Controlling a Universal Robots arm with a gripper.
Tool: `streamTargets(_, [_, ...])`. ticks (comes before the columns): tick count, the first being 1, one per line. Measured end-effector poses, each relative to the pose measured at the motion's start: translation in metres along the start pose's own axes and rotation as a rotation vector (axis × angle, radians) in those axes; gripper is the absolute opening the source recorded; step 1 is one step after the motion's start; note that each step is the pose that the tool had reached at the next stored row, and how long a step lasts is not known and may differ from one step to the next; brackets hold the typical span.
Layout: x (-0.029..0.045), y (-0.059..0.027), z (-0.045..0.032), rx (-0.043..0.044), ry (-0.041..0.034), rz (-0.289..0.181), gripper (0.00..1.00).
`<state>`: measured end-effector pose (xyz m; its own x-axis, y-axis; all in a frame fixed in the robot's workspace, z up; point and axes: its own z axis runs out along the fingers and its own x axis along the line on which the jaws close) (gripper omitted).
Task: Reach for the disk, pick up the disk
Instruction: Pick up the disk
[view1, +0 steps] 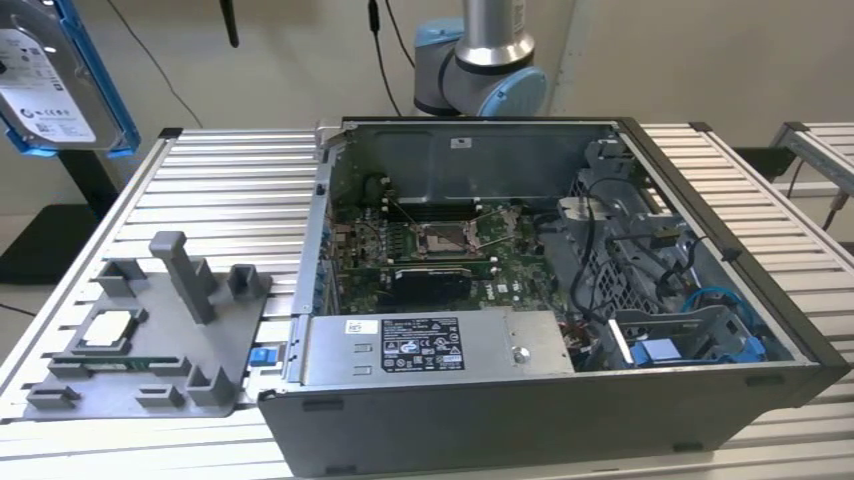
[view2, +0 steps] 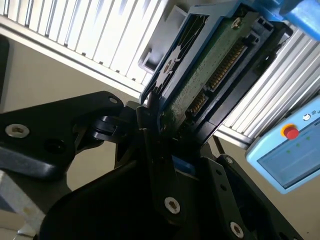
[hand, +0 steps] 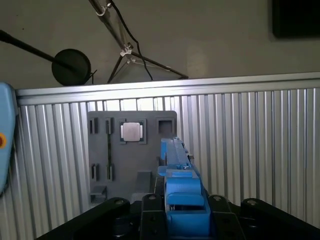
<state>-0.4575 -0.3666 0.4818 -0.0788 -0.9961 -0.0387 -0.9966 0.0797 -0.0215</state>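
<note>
Ribbed aluminium slats make up the table (view1: 227, 180). Well above them the gripper (hand: 182, 212) is pinching the disk (view1: 54, 85), with a black finger (view2: 150, 132) pressed to either side of one end of its blue frame (hand: 175, 152). The pick looks made, since the disk is off every surface. In the exterior view it hangs at ten o'clock with its white label facing the camera. In the second wrist view its other face shows a bare green board (view2: 210, 65) with a row of connector pins (view2: 227, 62).

I'd judge it stiff and dense for its size, so it won't sag, but its weight pulls away from a grip at one end. The metal faces look smooth and likely slippery, and the plastic frame may flex or unclip under a hard squeeze. The board and pins are the fragile parts. The frame's edges and end seem the safest hold, and that is roughly where the jaws sit.

Farther out, the first wrist view shows a grey tray (hand: 100, 150) on the slats beyond the disk, with a chip (hand: 132, 131) seated in it. In the exterior view that tray lies at eight o'clock from the open case (view1: 507, 425), and the arm (view1: 481, 60) rises at twelve o'clock behind it.
</note>
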Motion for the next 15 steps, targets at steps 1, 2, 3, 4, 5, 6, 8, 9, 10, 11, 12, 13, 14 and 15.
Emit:
streamTargets(1, [0.0000, 0.0000, -0.0002, 0.0000, 0.0001, 0.000, 0.00])
streamTargets(2, [0.0000, 0.0000, -0.0004, 0.0001, -0.0001, 0.000, 0.00])
streamTargets(3, [0.0000, 0.0000, -0.0006, 0.0001, -0.0001, 0.000, 0.00])
streamTargets(4, [0.0000, 0.0000, -0.0009, 0.0001, 0.0000, 0.000, 0.00])
streamTargets(5, [0.0000, 0.0000, -0.0012, 0.0001, -0.0001, 0.000, 0.00])
streamTargets(6, [0.0000, 0.0000, -0.0014, 0.0001, -0.0001, 0.000, 0.00])
streamTargets(8, [-0.0001, 0.0000, -0.0019, 0.0001, 0.0000, 0.000, 0.00])
streamTargets(9, [-0.0001, 0.0000, -0.0021, 0.0001, -0.0001, 0.000, 0.00])
streamTargets(10, [-0.0001, 0.0000, -0.0024, 0.0002, -0.0001, 0.000, 0.00])
streamTargets(11, [-0.0001, 0.0000, -0.0026, 0.0001, -0.0001, 0.000, 0.00])
streamTargets(12, [-0.0001, 0.0000, -0.0029, 0.0001, 0.0000, 0.000, 0.00])
streamTargets(13, [-0.0001, 0.0000, -0.0031, 0.0001, -0.0001, 0.000, 0.00])
streamTargets(14, [-0.0001, 0.0000, -0.0033, 0.0001, -0.0001, 0.000, 0.00])
streamTargets(15, [-0.0001, 0.0000, -0.0035, 0.0002, -0.0001, 0.000, 0.00])
